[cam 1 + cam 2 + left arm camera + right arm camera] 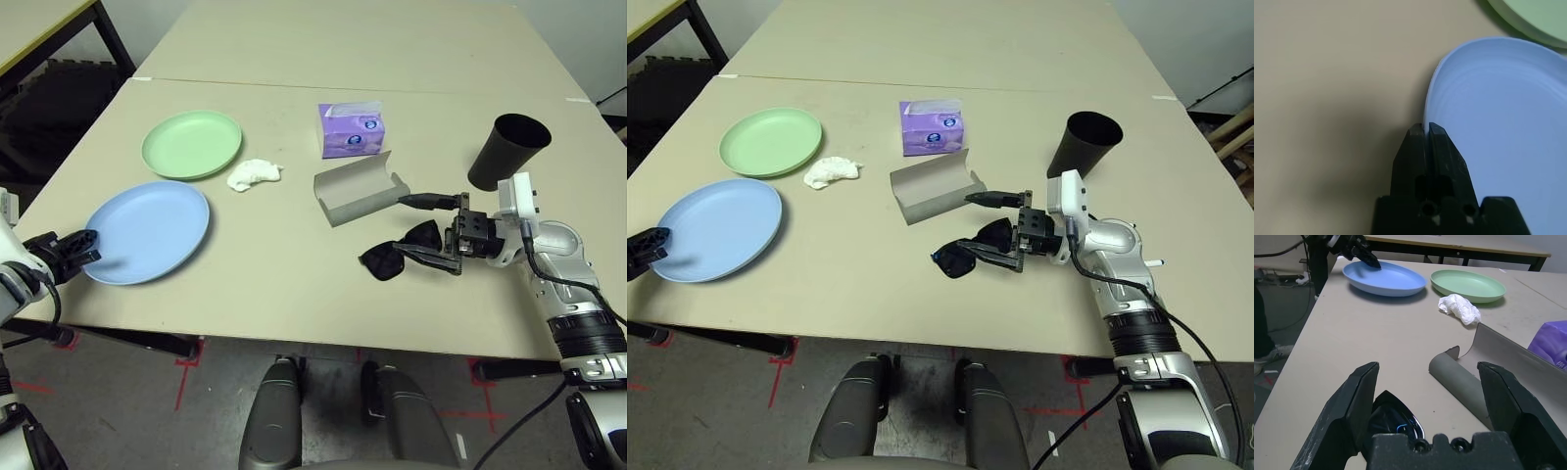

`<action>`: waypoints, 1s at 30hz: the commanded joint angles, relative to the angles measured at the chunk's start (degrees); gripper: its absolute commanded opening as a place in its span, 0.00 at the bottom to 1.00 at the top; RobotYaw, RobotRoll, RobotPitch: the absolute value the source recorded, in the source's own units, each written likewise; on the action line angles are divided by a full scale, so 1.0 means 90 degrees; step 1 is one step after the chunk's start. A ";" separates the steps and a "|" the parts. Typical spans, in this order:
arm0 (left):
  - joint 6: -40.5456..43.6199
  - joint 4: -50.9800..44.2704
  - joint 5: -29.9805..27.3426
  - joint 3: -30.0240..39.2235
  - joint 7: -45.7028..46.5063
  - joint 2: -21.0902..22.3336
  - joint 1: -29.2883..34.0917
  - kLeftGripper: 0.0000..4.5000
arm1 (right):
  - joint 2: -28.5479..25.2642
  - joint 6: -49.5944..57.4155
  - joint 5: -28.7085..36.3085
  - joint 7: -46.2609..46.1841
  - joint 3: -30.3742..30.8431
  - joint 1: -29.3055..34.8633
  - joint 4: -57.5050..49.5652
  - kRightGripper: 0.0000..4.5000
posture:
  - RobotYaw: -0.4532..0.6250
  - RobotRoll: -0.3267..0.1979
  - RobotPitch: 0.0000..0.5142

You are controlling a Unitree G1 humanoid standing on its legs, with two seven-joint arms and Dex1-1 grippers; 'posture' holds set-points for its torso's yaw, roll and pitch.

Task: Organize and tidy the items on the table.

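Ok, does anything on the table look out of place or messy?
A crumpled tissue lies loose beside the green plate, and the black sunglasses sit on the table beside their open grey case.

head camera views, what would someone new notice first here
The left gripper is pinched shut on the near-left rim of the round light blue plate. At the right, the open right gripper hovers beside the folded black sunglasses, just in front of the open grey glasses case.

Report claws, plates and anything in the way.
Left claw shut on blue plate rim. Right claw open beside sunglasses. Green plate free, tissue alongside.
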 commanded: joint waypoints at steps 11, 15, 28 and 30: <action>0.0450 -0.0514 -0.0327 0.0099 0.0295 -0.0014 -0.0820 0.01 | 0.0003 -0.0081 -0.0041 0.0032 0.0048 -0.0027 0.0082 1.00 | 0.62 0.62 0.31; 0.0211 -0.0084 -0.0166 -0.0234 0.0403 -0.0071 -0.1545 0.01 | 0.0028 -0.0084 -0.0050 0.0029 0.0061 -0.0056 0.0078 1.00 | 0.62 0.62 0.31; -0.1976 0.3126 0.0774 -0.0947 0.1116 -0.0528 -0.3809 0.01 | -0.0007 0.0006 -0.0014 -0.0122 0.0025 0.0135 -0.0248 1.00 | 0.59 0.62 0.30; -0.2284 0.3515 0.0887 -0.1008 0.1239 -0.0628 -0.4090 0.01 | -0.0008 0.0022 -0.0011 -0.0149 0.0027 0.0140 -0.0271 1.00 | 0.59 0.62 0.30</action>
